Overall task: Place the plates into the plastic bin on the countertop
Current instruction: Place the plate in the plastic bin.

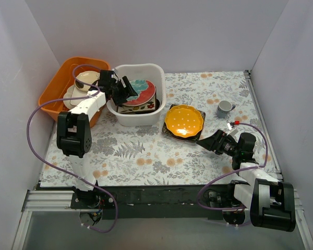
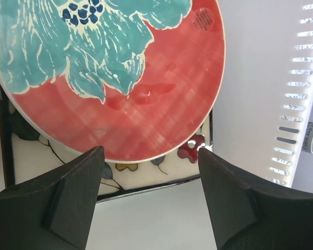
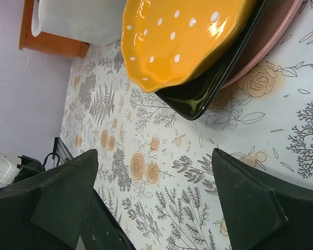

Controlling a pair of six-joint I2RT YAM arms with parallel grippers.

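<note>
The white plastic bin (image 1: 146,117) stands at the back left of the countertop (image 1: 146,151). In it a red-and-teal round plate (image 1: 142,91) leans on a cream square floral plate (image 1: 138,108). My left gripper (image 1: 129,92) is open and empty inside the bin, at the round plate's edge. In the left wrist view the round plate (image 2: 146,104) lies over the cream plate (image 2: 146,177), just beyond my left gripper (image 2: 150,153). An orange-yellow dotted plate (image 1: 184,121) sits on a black rectangular plate (image 3: 208,88) and a pink-cream round plate (image 3: 266,41). My right gripper (image 1: 203,141) is open and empty, just in front of that stack.
An orange tub (image 1: 60,86) with cream dishes (image 1: 83,80) stands left of the bin. A small grey cup (image 1: 224,107) stands at the right rear. White walls close in the left, back and right sides. The right wrist view shows the countertop under my right gripper (image 3: 155,153).
</note>
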